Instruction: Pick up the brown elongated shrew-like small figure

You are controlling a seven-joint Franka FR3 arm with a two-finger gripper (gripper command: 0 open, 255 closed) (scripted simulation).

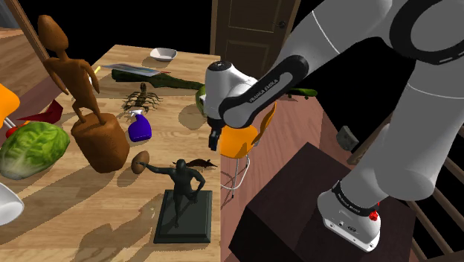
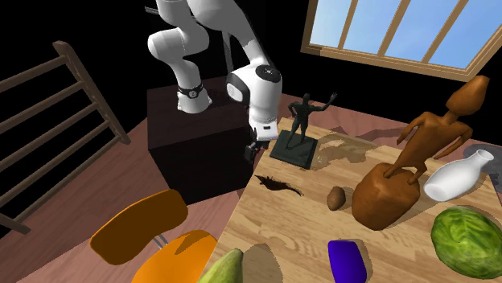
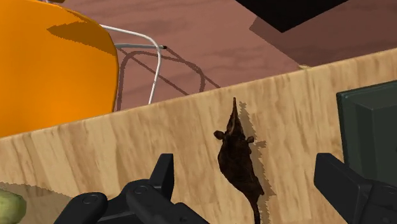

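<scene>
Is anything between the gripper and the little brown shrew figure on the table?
Nothing visible does. The shrew lies on bare table near the edge, straight ahead of the open gripper. The dark statue base stands beside the shrew, apart from it.

Bare table (image 3: pixel 89 153) round shrew (image 3: pixel 238 156), w/ dark statue base (image 3: pixel 369 127) close one side & orange chair (image 3: pixel 51 63) beyond edge.

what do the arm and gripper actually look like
The arm is glossy white, with rounded tubular links and black bands at the joints; one band carries white lettering. A small red spot marks its base collar. The gripper is all black, with two blocky fingers.
</scene>
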